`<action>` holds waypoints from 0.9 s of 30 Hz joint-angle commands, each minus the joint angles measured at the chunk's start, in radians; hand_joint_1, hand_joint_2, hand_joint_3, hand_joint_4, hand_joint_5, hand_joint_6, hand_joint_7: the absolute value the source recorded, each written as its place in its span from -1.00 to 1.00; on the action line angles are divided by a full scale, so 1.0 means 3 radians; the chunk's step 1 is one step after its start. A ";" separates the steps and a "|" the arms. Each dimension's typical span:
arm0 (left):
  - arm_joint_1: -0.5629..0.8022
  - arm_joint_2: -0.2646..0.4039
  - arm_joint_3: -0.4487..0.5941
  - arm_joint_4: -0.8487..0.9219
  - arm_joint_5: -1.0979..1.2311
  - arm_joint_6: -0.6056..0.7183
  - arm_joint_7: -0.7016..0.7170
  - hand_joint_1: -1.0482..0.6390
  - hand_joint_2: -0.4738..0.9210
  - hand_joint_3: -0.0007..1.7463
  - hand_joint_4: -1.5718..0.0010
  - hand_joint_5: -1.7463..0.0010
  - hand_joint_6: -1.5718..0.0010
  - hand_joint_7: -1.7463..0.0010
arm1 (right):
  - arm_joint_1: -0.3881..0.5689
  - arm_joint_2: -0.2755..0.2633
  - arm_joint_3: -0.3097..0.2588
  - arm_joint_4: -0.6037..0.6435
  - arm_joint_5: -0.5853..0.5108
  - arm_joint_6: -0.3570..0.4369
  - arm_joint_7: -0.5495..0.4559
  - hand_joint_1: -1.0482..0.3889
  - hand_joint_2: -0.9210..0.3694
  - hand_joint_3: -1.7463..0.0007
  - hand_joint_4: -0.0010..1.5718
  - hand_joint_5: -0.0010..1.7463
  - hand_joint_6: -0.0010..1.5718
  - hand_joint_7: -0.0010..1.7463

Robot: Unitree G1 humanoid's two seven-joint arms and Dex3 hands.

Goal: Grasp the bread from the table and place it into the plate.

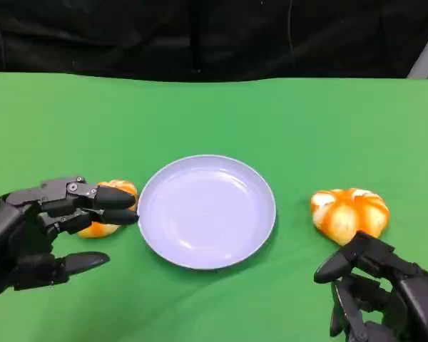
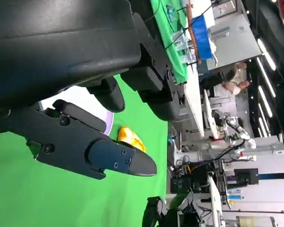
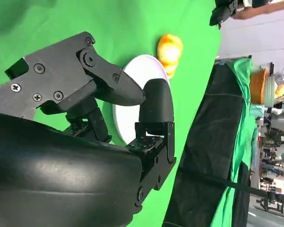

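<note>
Bread right point(image 1: 349, 213): round, orange-glazed with pale seams like a pumpkin; lies on the green table point(image 1: 307, 121), well right of the plate.
Bread left point(image 1: 108, 207): smaller orange bun, just beside the plate's left rim, partly behind fingers.
Plate point(image 1: 207, 211): pale lilac, round, central.
Left hand point(image 1: 46, 228): fingers spread above the left bun, gripping nothing.
Right hand point(image 1: 378, 288): fingers nearly closed, near the right bread, holding nothing.

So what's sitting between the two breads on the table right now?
In the head view, the lavender plate lies between the left bread and the right bread, with green cloth either side.
</note>
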 commanded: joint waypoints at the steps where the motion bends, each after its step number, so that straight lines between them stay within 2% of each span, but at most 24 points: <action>1: -0.0008 0.0031 0.0037 0.0006 -0.0009 -0.0024 -0.0029 -0.35 1.00 -0.86 0.63 0.10 0.17 0.61 | 0.0003 -0.0033 -0.0025 -0.0052 0.0002 0.0011 -0.0019 0.36 -0.60 -0.21 -0.06 1.00 -0.18 0.81; 8: -0.0008 0.0031 0.0037 0.0006 -0.0009 -0.0024 -0.0029 -0.35 1.00 -0.86 0.62 0.10 0.16 0.63 | 0.0003 -0.0033 -0.0025 -0.0052 0.0003 0.0011 -0.0019 0.36 -0.60 -0.21 -0.06 1.00 -0.18 0.81; 15: 0.0003 0.0016 0.0030 -0.0032 -0.0037 0.0012 -0.0019 -0.41 1.00 -0.81 0.70 0.14 0.20 0.68 | 0.0000 -0.0037 -0.0037 -0.0016 0.0028 -0.0042 0.0004 0.36 -0.61 -0.20 -0.06 1.00 -0.19 0.81; 18: 0.0015 0.0025 0.0011 -0.0036 0.0060 -0.0099 -0.0015 -0.49 1.00 -0.72 0.77 0.18 0.25 0.72 | 0.0001 -0.0048 -0.0044 -0.0014 0.0019 -0.0049 0.0008 0.36 -0.61 -0.20 -0.06 1.00 -0.19 0.81; 27: 0.0017 0.0028 0.0003 -0.0027 0.0073 -0.0131 -0.0012 -0.50 1.00 -0.69 0.78 0.20 0.26 0.75 | 0.0001 -0.0049 -0.0046 -0.0014 0.0018 -0.0050 0.0010 0.35 -0.61 -0.20 -0.06 1.00 -0.19 0.81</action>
